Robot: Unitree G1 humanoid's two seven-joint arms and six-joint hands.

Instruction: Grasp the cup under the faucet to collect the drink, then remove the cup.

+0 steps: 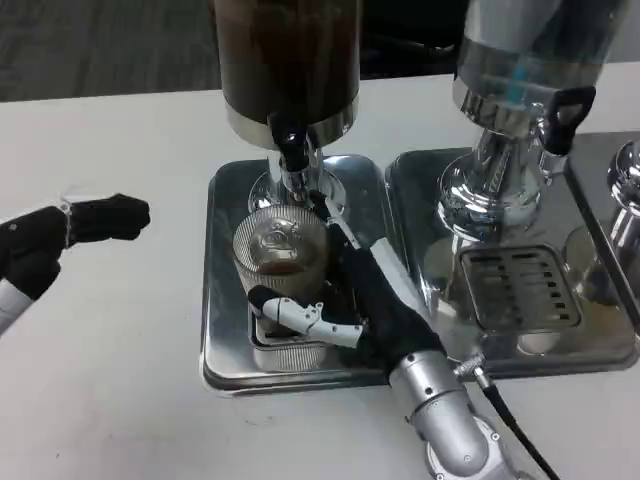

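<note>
Dark drink dispenser (288, 60): top cut off by frame's upper edge, so fill level can't be told. Clear dispenser (530, 50): also cropped at top. Third dispenser (625, 200) at far right: mostly out of frame, only a chrome sliver shows. Cup (281, 250): base and right side hidden behind right robot hand (345, 295); faucet (292, 150) blurred, flow not discernible. Left robot hand (75, 230): forearm cut by left edge, finger detail too dark to read. Right forearm cropped at bottom edge. Tabletop (100, 380) runs past frame edges.
</note>
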